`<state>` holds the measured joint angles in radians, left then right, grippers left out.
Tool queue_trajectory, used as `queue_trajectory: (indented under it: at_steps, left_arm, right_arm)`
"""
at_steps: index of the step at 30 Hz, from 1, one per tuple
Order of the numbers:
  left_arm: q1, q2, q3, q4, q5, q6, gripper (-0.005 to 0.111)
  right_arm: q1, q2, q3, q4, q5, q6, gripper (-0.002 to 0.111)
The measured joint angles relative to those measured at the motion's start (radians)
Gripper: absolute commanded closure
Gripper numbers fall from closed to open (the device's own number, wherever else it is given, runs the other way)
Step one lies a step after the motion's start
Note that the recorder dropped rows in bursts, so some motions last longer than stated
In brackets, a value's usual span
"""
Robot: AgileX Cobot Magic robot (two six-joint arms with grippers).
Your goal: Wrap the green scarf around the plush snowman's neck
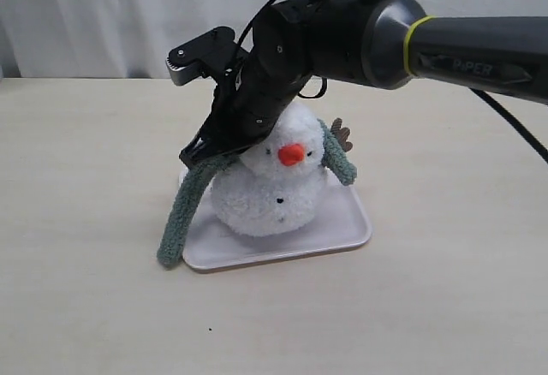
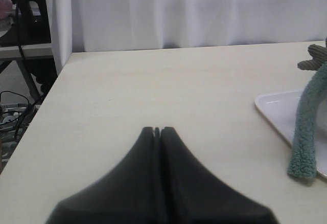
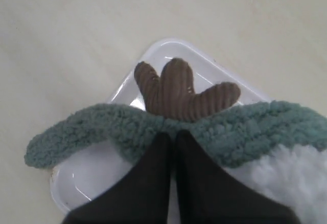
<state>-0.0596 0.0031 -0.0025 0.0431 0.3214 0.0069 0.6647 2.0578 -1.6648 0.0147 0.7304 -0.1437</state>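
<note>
The plush snowman (image 1: 274, 191) stands upright on a white tray (image 1: 342, 234). The green scarf (image 1: 181, 217) runs behind its neck. One long end hangs down over the tray's left edge to the table, and a short end (image 1: 341, 163) droops past the snowman's other side. My right gripper (image 1: 205, 154) reaches across the head from the right. In the right wrist view it (image 3: 172, 134) is shut on the scarf (image 3: 102, 129), just below a brown twig arm (image 3: 176, 91). My left gripper (image 2: 157, 129) is shut and empty above bare table. The arm hides the top and left of the head.
The left wrist view shows the tray corner (image 2: 273, 106), the hanging scarf end (image 2: 306, 127) and a twig arm (image 2: 312, 58) off to one side. A white curtain (image 1: 103, 15) backs the table. Shelving and cables (image 2: 20, 81) stand beyond the table edge.
</note>
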Motion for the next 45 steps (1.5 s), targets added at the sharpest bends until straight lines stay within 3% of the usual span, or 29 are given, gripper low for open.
queue_trajectory:
  at_steps: [18, 25, 28, 32, 39, 45]
  left_arm:
    - [0.000, 0.000, 0.000, 0.000, 0.000, 0.000, 0.107]
    - [0.000, 0.000, 0.000, 0.000, 0.000, 0.000, 0.107]
    - [0.000, 0.000, 0.000, 0.000, 0.000, 0.000, 0.107]
    - [0.000, 0.000, 0.000, 0.000, 0.000, 0.000, 0.107]
    - [0.000, 0.000, 0.000, 0.000, 0.000, 0.000, 0.107]
    - [0.000, 0.000, 0.000, 0.000, 0.000, 0.000, 0.107]
  right_arm:
    - [0.000, -0.087, -0.033, 0.119, 0.104, -0.097, 0.103]
    - [0.000, -0.144, -0.033, 0.164, 0.233, -0.164, 0.063]
    - [-0.004, -0.185, -0.033, 0.035, 0.249, -0.048, 0.055]
    - [-0.059, -0.283, 0.005, -0.076, 0.238, 0.059, 0.055]
    - [-0.211, -0.404, 0.170, -0.088, 0.191, 0.092, 0.055]
    - [-0.311, -0.424, 0.408, 0.048, 0.013, -0.099, 0.055]
